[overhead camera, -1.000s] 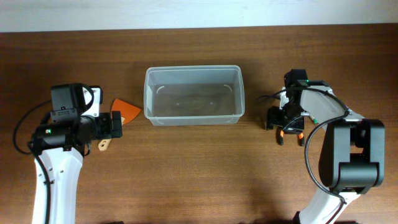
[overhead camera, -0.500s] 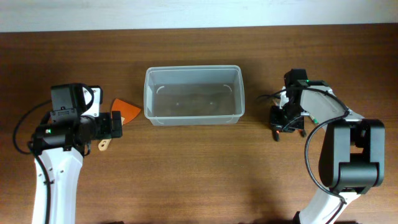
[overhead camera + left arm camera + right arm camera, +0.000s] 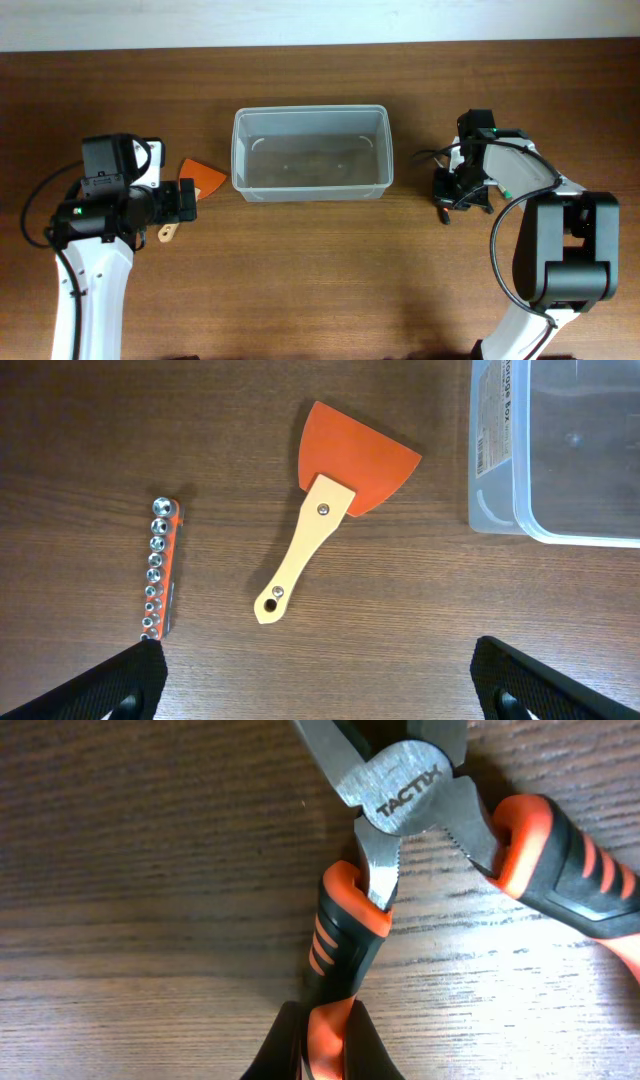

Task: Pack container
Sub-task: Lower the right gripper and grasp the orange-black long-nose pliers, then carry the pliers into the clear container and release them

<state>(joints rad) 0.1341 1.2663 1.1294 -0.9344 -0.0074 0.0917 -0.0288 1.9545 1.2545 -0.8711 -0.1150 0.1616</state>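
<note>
Looking down on the container (image 3: 310, 192), empty and upright between the two claws. Left of the container: left gripper (image 3: 186, 200) spread wide above an orange scraper (image 3: 340, 485) and a socket rail (image 3: 160, 570), scraper blade near the container wall. Right of the container, apart from it: right gripper (image 3: 458, 196) low over orange-handled pliers (image 3: 405, 780); clamped on one handle.

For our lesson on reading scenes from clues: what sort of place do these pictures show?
Probably a robotics test bench set up like a workshop: a wooden table with pliers, a scraper and a socket rail laid out beside a clear container, and a robot arm at each side.
</note>
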